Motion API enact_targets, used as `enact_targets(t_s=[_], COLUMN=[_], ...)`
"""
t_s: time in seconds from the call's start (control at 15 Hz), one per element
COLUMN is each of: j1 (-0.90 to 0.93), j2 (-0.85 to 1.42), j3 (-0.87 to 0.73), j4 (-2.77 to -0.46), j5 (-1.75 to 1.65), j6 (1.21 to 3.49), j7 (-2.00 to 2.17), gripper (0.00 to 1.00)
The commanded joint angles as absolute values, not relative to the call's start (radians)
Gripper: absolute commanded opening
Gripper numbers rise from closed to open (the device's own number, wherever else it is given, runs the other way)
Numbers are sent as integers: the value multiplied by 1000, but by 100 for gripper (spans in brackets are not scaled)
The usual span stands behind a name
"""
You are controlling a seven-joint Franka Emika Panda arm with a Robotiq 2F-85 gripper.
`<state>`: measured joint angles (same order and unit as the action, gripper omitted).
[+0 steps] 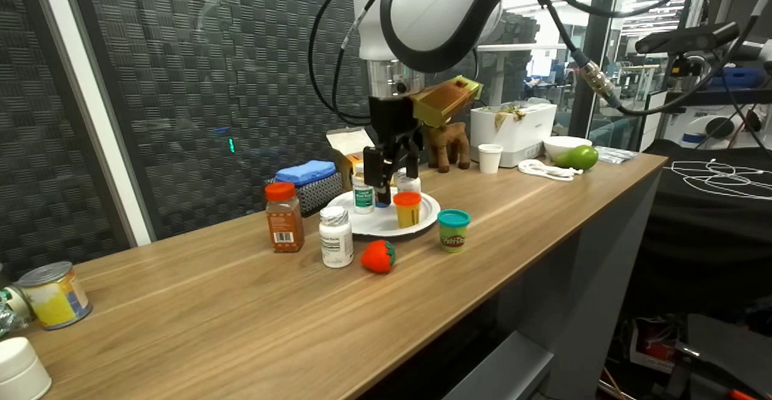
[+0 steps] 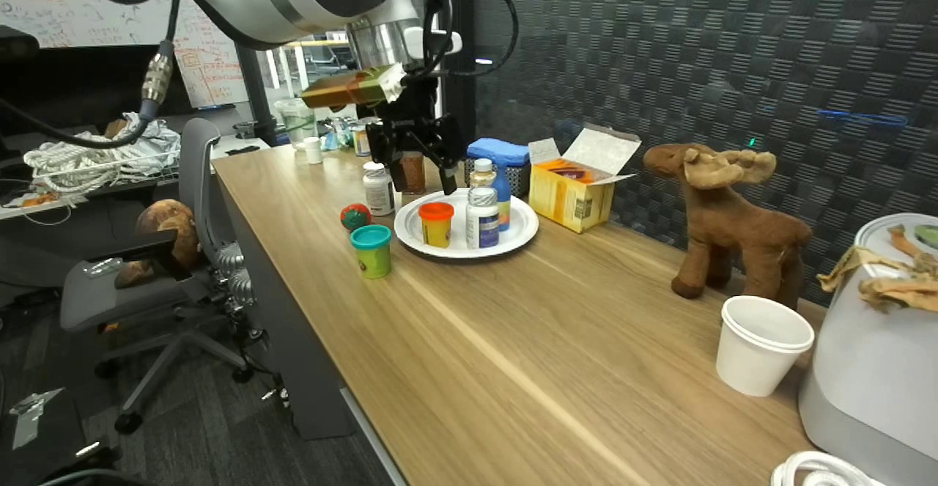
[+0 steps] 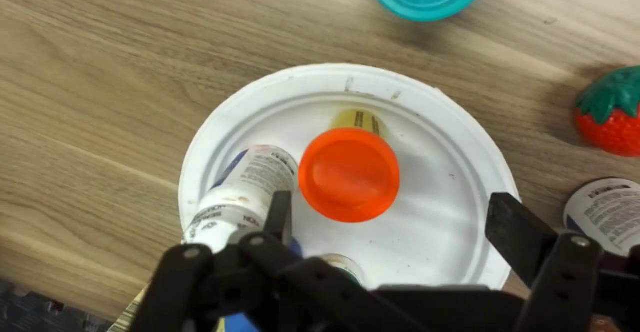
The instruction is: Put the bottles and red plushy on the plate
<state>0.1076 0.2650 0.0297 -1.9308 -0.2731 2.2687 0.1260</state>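
Red plushy (image 1: 377, 257) near teal-lidded tub (image 1: 453, 227) with "Play-Doh" label (image 1: 453, 242), end effector (image 2: 423, 182) agape above plate (image 3: 430, 232).

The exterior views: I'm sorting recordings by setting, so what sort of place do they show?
Most likely a robotics lab or office workspace: both exterior views show a robot arm, and an exterior view also shows a whiteboard with writing and a wheeled office chair.

Reads "Play-Doh" in an exterior view — on the teal-lidded green tub (image 1: 453, 234). Shows a barcode there on the reddish-brown bottle (image 1: 285, 222). Turns too small or blurred to make out elsewhere — as print on the green-labelled white bottle (image 1: 363, 196) and the purple-labelled white bottle (image 2: 481, 222), as handwriting on the whiteboard (image 2: 102, 20).
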Motion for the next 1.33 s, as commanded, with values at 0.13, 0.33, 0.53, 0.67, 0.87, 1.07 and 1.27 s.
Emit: enact_targets(t_s=[0.13,0.33,0.53,0.67,0.87,1.07,1.27], j1=[155,158,140,126,101,80,67], j2=[44,-51,-99,-102,-83,-56,-28], j3=[46,72,94,91,85,76,67], j4=[-2131,-2240,-2308,-2325,-2319,-2308,-2303], j5=[-319,-319,-286,-288,-309,-277,-240], j6=[2276,2285,2302,2311,2310,2313,2320], j7=[304,417,442,437,430,395,360], gripper=[100,100,100,100,100,100,100])
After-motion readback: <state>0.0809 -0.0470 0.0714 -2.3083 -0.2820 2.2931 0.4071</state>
